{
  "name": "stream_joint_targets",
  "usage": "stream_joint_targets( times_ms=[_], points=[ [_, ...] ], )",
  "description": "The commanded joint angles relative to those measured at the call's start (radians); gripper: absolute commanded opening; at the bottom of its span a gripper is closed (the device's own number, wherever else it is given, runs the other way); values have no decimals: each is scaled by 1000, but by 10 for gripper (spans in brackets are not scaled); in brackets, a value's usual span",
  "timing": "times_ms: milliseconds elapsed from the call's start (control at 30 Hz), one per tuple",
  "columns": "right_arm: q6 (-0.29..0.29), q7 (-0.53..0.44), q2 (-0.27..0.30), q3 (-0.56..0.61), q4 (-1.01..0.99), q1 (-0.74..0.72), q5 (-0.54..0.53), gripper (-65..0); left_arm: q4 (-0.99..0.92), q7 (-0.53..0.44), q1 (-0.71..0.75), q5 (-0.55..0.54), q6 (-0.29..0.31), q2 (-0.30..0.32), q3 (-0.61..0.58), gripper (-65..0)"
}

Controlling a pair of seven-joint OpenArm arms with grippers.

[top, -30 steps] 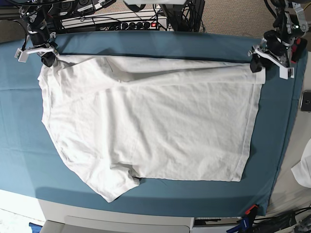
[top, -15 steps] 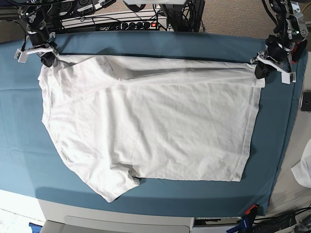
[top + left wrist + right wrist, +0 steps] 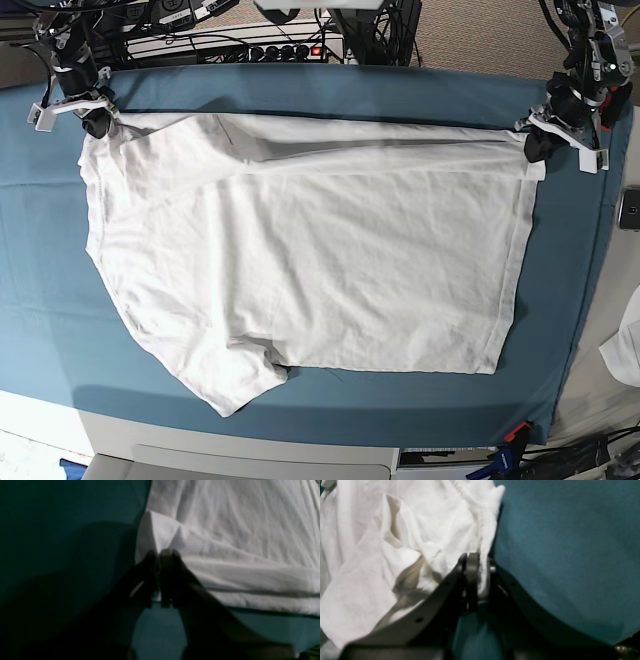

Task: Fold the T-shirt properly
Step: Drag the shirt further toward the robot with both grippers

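You are looking at the T-shirt (image 3: 300, 260) lying spread flat on the teal sheet (image 3: 330, 90). At its far edge, your left gripper (image 3: 536, 148) is pinching the hem corner, and your right gripper (image 3: 98, 120) is clamping the collar-end corner.

Left gripper (image 3: 541, 150): positioned at the far hem corner of the T-shirt (image 3: 310, 260), on the base view's right. Jaws pressed together on a pinch of that corner, as the left wrist view (image 3: 158, 555) confirms. Arm rises behind it, away from the shirt.

Right gripper (image 3: 98, 121): positioned at the far shoulder corner, on the base view's left. Jaws closed on bunched fabric by the ribbed edge (image 3: 480, 562). Arm likewise stands behind it.
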State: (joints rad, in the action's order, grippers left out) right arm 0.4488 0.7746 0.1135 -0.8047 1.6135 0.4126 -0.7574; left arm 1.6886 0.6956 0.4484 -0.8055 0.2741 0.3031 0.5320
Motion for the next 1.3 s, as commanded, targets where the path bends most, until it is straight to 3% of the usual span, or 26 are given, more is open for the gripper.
stream_joint_targets(
  times_ms=[0,367,833,1267],
  points=[
    [7,-14,17,-7,13,8,-9,-650,7,47,11,15,1,13,2,-650],
    [7,-15,21,-9,83,119,-9,-650,147,58,125,8,1,13,51,-650],
    [6,-12,134,-14,83,172,18,-650,162,90,165,8,1,13,68,-650],
    [7,-12,146,-13,83,172,31,-650,162,75,185,8,1,13,68,-650]
  ],
)
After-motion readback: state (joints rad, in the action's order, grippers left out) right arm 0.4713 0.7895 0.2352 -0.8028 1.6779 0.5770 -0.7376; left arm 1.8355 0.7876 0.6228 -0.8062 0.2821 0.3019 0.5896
